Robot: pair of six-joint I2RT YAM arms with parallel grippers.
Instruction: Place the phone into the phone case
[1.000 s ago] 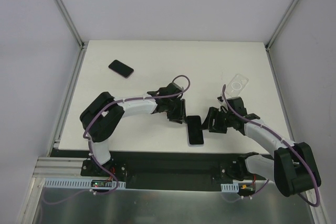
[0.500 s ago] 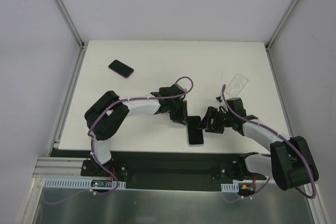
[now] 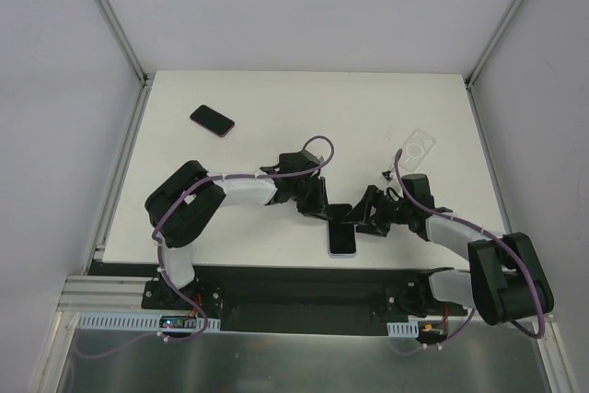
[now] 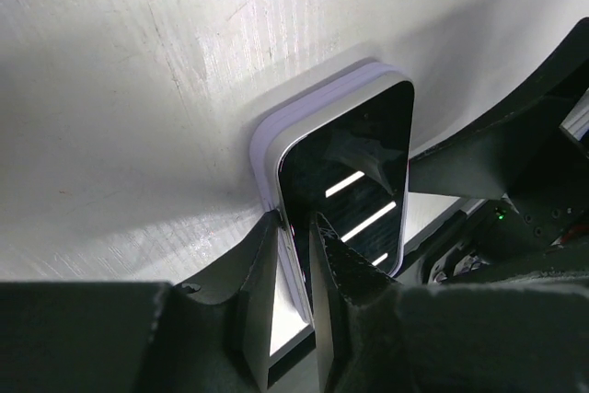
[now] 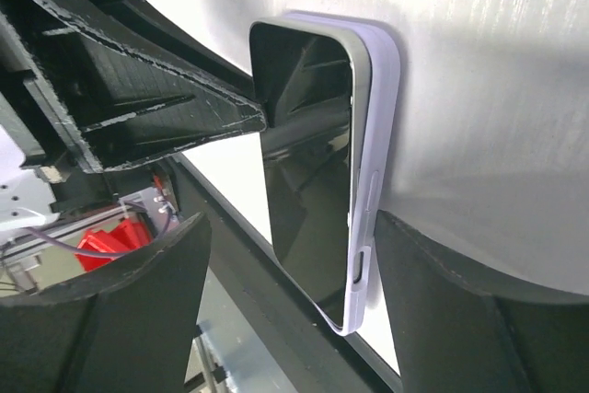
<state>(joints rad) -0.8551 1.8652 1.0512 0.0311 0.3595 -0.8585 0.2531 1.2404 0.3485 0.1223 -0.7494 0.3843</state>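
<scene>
We find the phone point(image 3: 342, 235) lying screen up on the lavender phone case point(image 4: 265, 146); whether it sits fully in, we cannot tell. Left of the phone case our left hand point(image 4: 294, 225) has its fingers point(image 4: 258, 273) nearly together, nipping the phone's long edge. Right of it our right hand point(image 5: 293, 227) is spread wide, one finger over the phone, the other by its right edge. A clear cover point(image 3: 416, 148) lies well beyond the phone case, rightward; a second phone point(image 3: 213, 120), leftward.

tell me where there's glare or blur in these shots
Left wrist: bright light streaks reflect on the phone screen, and the near fingers are soft. Right wrist: the screen mirrors dark shapes, and the fingers are blurred. Top external: even light, sharp.
</scene>
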